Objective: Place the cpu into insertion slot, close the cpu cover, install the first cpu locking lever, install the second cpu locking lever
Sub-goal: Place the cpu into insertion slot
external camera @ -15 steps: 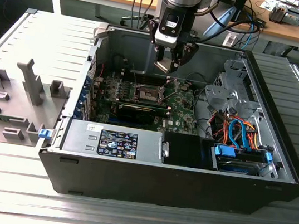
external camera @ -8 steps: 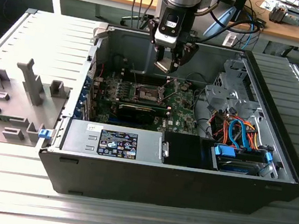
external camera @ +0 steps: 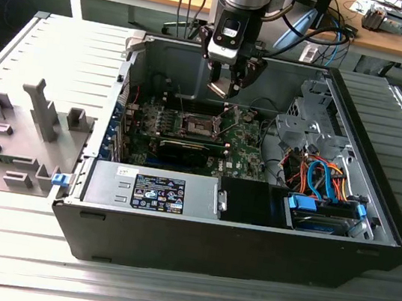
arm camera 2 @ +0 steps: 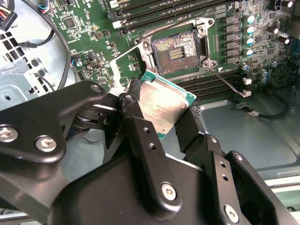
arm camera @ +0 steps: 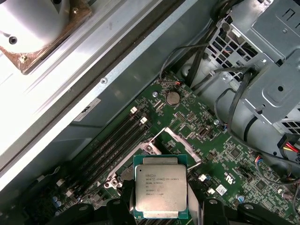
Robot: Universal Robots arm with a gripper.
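My gripper [external camera: 222,85] hangs inside the open computer case, above the green circuit board [external camera: 243,145]. It is shut on the cpu [arm camera 2: 161,105], a flat square chip with a silver-grey face, gripped by two opposite edges between black fingers [arm camera 2: 129,105]. In the first wrist view the cpu [arm camera: 161,190] faces the camera. The insertion slot [arm camera 2: 177,49] lies open below, its dark centre bare inside a silvery rim; in the exterior view the insertion slot [external camera: 195,125] sits below the gripper. The cpu cover [arm camera 2: 121,63] stands flipped up beside the slot. A thin locking lever [arm camera 2: 228,84] sticks out from one corner.
The case's walls [external camera: 377,184] surround the board. A power supply [external camera: 153,189] lies along the near side, and a drive cage with blue and orange cables [external camera: 324,188] stands at the exterior view's right. Long black memory slots [arm camera 2: 154,14] flank the socket. A grey plate with raised holders lies at the left.
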